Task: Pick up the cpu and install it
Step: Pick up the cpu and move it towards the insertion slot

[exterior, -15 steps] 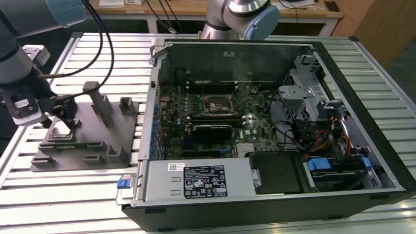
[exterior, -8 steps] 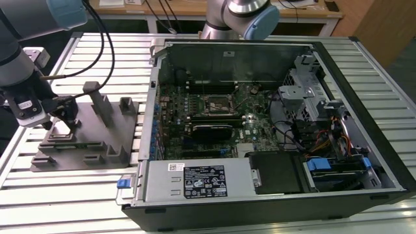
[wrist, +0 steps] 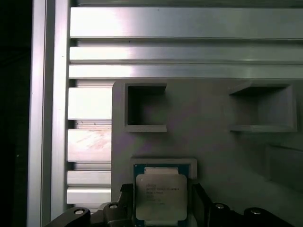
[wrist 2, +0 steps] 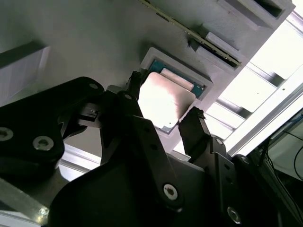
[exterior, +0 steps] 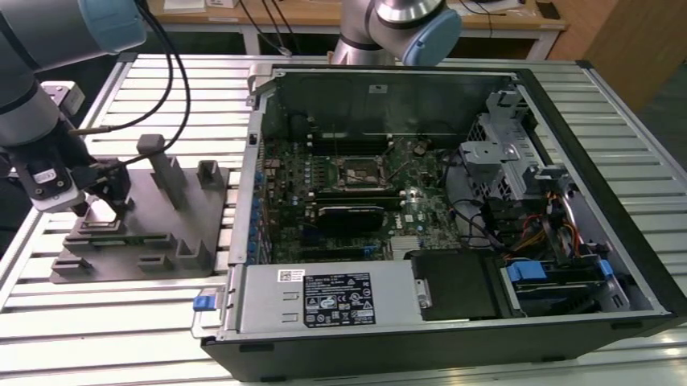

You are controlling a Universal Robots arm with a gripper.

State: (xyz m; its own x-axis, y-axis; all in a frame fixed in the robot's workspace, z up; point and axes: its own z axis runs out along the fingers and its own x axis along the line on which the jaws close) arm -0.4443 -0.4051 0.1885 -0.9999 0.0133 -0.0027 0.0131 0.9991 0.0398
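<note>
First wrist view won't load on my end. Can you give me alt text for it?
The cpu lies flat in its recess in the grey fixture, with the gripper set close around it. Two empty square pockets are cut into the fixture beyond the cpu, and the fixture rests on a slatted aluminium table.

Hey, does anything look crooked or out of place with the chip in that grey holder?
Nothing stands out. The cpu lies flat and square in its recess in the grey fixture, with the gripper poised over it.
</note>
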